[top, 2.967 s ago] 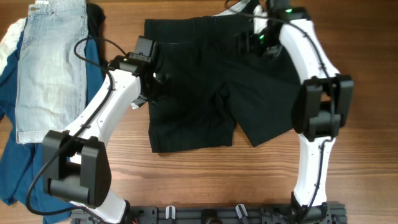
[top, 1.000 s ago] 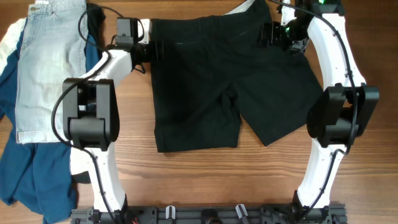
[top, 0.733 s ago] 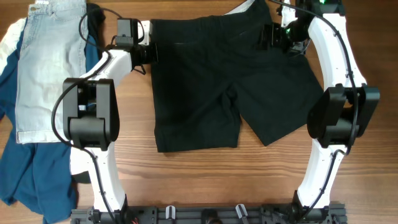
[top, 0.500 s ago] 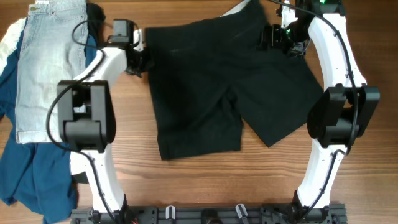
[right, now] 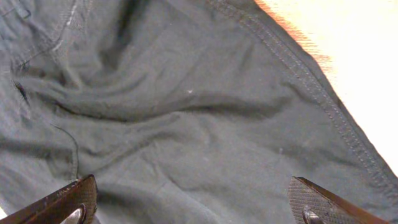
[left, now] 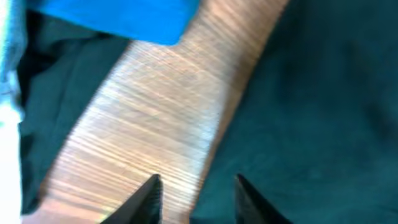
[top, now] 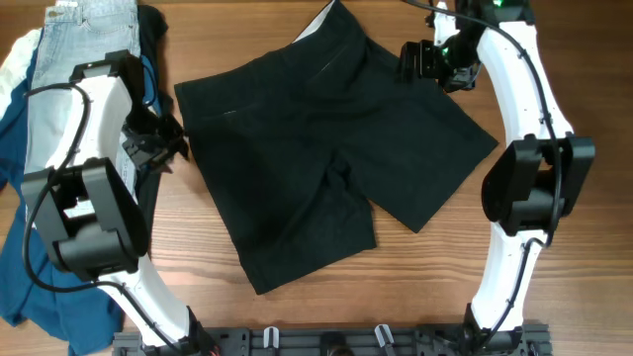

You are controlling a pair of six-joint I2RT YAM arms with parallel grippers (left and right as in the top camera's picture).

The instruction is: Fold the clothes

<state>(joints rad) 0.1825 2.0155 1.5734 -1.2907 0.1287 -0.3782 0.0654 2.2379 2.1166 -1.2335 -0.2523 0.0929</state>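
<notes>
Now black shorts (top: pixel 316 148) lie skewed on table (top: pixel 415 287); left hand (left: pixel 196 190), right hand (right: pixel 193 196) both fingers apart.

**A wooden table with clothes at the middle and the left**

We see a brown wooden table (top: pixel 425 287) with its grain running left to right, and a black rail (top: pixel 326 342) along its near edge. On the middle of it lie the black shorts (top: pixel 326 158), spread flat but skewed. Their waistband slants toward the far left and both wide legs point to the near right. A sliver of pale lining (top: pixel 315 24) shows at the far edge. At the left lie the royal-blue garments (top: pixel 49 287), reaching the near-left corner, with light-blue denim shorts (top: pixel 69 89) laid over them. A cream cloth (top: pixel 14 61) pokes out at the far left, and some dark fabric (top: pixel 153 28) lies beside the denim. Bare wood separates this pile from the black shorts.
</notes>
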